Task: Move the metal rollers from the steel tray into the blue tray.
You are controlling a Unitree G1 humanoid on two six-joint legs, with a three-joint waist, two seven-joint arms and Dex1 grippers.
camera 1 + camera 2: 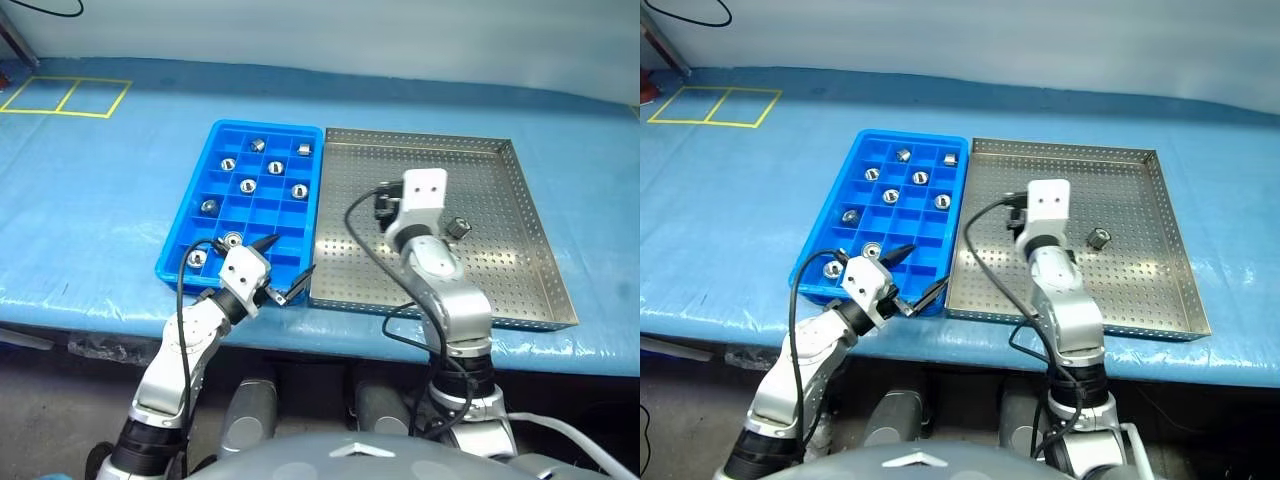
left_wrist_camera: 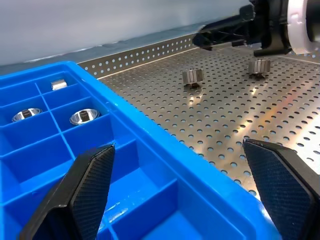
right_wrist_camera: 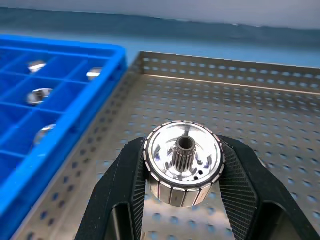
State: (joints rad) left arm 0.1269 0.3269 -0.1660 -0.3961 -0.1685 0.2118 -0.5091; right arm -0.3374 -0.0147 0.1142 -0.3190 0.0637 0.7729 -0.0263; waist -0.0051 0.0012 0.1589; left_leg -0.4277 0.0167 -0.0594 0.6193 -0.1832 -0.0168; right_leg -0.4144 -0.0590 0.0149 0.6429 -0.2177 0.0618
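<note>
A metal roller (image 3: 183, 167) is clamped between the fingers of my right gripper (image 3: 183, 160), which is shut on it just above the perforated floor of the steel tray (image 1: 520, 290), near the tray's left-middle part. One more roller (image 1: 458, 228) lies on the steel floor to the right of that arm. The left wrist view shows two rollers (image 2: 192, 76) on the steel floor. The blue tray (image 1: 182, 230) stands left of the steel tray and holds several rollers (image 1: 248, 185) in its compartments. My left gripper (image 1: 290, 258) is open and empty over the blue tray's near right corner.
The two trays sit side by side, touching, on a blue cloth-covered table (image 1: 100, 200). Yellow tape squares (image 1: 65, 96) mark the far left of the table. The table's near edge runs just below both trays.
</note>
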